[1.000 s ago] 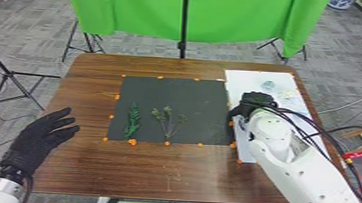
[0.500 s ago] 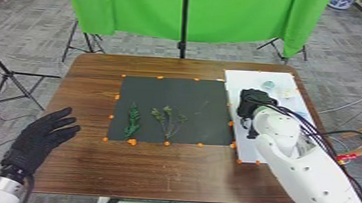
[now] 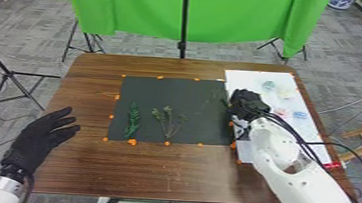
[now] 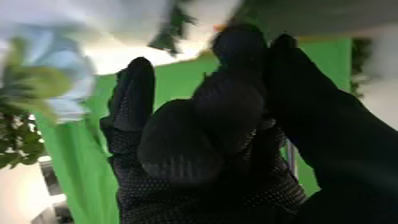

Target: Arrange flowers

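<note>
Along the dark mat's right edge, my right hand [image 3: 248, 104] holds a thin green sprig [image 3: 221, 95] that extends over the mat's upper right. In the right wrist view, the right hand [image 4: 204, 125] has curled fingers meeting the thumb, with blurred green leaves [image 4: 176, 26] beyond the tips. On the mat [image 3: 172, 89] lie a dark green fern-like stem [image 3: 133, 122] and, beside it, a branching stem with small buds [image 3: 168, 121]. My left hand [image 3: 42, 136] is held open off the mat's left side.
A white board [image 3: 241, 77] on the table's right carries a pale green-blue flower [image 3: 268, 85], a pink one [image 3: 280, 112] and a blue one [image 3: 299, 115]. Orange markers line the mat. A pale blue flower [image 4: 67, 75] appears large in the right wrist view.
My right hand has shifted left from over the white board to the mat's edge, bringing the thin sprig over the mat. The left hand and the two stems have stayed put.
</note>
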Robot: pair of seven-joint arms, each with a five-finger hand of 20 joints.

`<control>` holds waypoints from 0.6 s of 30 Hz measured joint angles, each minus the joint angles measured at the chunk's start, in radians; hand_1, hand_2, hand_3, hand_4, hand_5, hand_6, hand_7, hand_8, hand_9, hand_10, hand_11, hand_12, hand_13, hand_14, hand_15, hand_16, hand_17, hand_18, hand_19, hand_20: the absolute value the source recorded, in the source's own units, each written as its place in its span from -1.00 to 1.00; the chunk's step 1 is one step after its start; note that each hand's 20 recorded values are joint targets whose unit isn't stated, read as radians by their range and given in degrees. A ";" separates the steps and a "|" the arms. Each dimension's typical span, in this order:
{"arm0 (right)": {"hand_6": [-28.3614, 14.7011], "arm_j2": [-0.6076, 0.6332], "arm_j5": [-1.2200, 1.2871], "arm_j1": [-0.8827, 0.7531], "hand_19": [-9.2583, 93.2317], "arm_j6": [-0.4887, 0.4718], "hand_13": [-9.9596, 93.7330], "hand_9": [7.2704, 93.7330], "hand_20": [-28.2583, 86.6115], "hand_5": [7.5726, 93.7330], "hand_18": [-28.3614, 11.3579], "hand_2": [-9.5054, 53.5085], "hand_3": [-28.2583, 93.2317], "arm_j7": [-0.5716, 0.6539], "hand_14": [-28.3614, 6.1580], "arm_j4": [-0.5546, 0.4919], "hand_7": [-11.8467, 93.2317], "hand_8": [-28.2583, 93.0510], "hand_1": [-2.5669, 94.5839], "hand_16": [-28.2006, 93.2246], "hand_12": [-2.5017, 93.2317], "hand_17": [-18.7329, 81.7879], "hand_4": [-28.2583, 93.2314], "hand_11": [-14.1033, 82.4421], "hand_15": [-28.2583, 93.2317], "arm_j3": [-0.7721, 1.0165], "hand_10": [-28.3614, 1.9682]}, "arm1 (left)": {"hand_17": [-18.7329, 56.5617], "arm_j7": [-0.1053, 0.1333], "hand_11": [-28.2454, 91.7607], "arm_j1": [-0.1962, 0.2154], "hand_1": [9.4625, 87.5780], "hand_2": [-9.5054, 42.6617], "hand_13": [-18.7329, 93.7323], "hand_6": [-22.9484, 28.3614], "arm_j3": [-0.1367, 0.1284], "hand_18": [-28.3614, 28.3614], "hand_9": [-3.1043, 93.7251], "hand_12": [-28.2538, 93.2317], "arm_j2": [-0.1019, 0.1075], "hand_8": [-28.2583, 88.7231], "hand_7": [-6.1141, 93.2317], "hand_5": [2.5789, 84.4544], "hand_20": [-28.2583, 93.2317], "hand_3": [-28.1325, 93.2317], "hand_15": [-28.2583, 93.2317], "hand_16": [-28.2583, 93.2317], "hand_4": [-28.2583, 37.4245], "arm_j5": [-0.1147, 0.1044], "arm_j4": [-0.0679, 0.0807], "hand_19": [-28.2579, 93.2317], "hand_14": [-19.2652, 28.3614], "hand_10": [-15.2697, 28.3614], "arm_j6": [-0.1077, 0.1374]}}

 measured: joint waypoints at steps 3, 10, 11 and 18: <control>0.21 0.007 0.003 -0.002 0.69 0.046 0.70 0.86 0.27 0.47 -0.61 -0.83 0.95 0.002 0.18 -0.014 0.21 -0.08 -0.18 0.07 -0.08 0.01 -0.82 0.44 0.83 -0.017 0.38 | -0.67 0.001 -0.11 0.002 -0.56 -0.71 -0.16 0.09 0.000 0.81 -0.28 -0.27 0.000 -0.69 -0.47 -0.22 -0.53 0.61 0.04 -0.57 -0.95 0.000 0.000 0.32 0.52 0.34 0.000; 0.24 0.016 -0.046 0.005 0.67 0.052 0.65 0.81 0.25 0.46 -0.64 -0.93 0.78 0.077 0.12 -0.083 0.28 -0.59 -0.40 0.09 -0.08 -0.04 -0.94 0.39 0.80 -0.020 0.30 | -0.67 0.002 -0.11 0.007 -0.56 -0.71 -0.16 0.09 -0.001 0.81 -0.28 -0.27 -0.003 -0.69 -0.47 -0.22 -0.53 0.61 0.04 -0.57 -0.95 0.000 -0.002 0.32 0.52 0.34 0.001; 0.24 0.017 -0.068 0.005 0.66 0.021 0.65 0.82 0.25 0.47 -0.65 -0.96 0.76 0.099 0.11 -0.096 0.28 -0.70 -0.44 0.08 -0.09 -0.04 -0.96 0.38 0.80 -0.015 0.30 | -0.67 0.002 -0.11 0.007 -0.56 -0.71 -0.16 0.09 -0.001 0.81 -0.28 -0.27 -0.003 -0.69 -0.47 -0.22 -0.53 0.61 0.04 -0.57 -0.95 0.000 -0.002 0.32 0.52 0.34 0.001; 0.23 0.016 -0.089 0.032 0.66 -0.385 0.64 0.80 0.24 0.52 -0.68 -1.00 0.46 0.183 0.09 -0.146 0.16 -0.71 -0.47 0.08 -0.09 -0.06 -1.00 0.34 0.78 0.038 0.28 | -0.68 0.004 -0.11 0.012 -0.57 -0.71 -0.16 0.09 -0.002 0.81 -0.28 -0.27 -0.005 -0.69 -0.47 -0.22 -0.53 0.61 0.03 -0.57 -0.95 0.000 -0.002 0.32 0.52 0.34 0.001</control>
